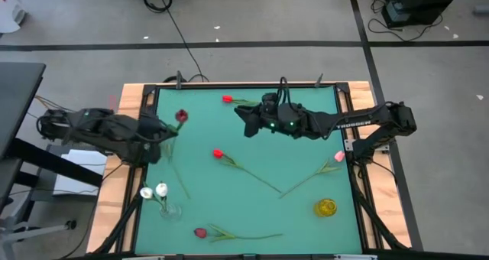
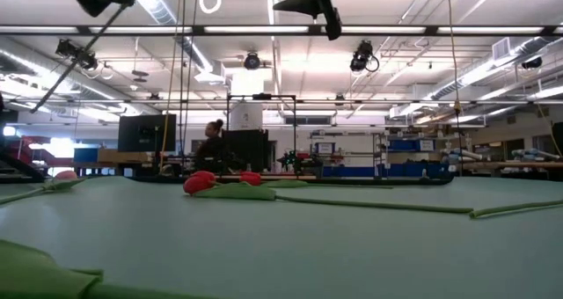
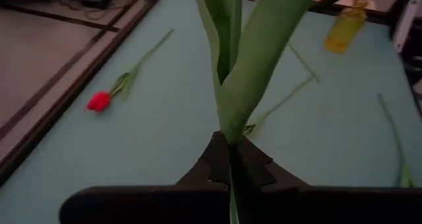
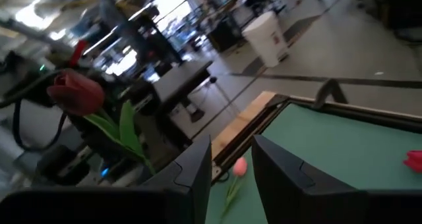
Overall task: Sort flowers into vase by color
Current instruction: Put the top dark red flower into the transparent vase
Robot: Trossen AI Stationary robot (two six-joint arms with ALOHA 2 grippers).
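The left gripper [image 1: 162, 131] hangs over the left side of the green-topped desk [image 1: 252, 168], its jaws clenched on the thin green stem of a dark maroon artificial tulip [image 1: 181, 116], lifted, probably for carrying to the clear glass vase [image 1: 170, 210] with two white tulips [image 1: 153, 190]. The right gripper [image 1: 246, 122] hovers mid-desk, jaws parted and empty. Only the left wrist view shows the stem pinched; only that view and the high view show the small yellow vase [image 1: 326, 207].
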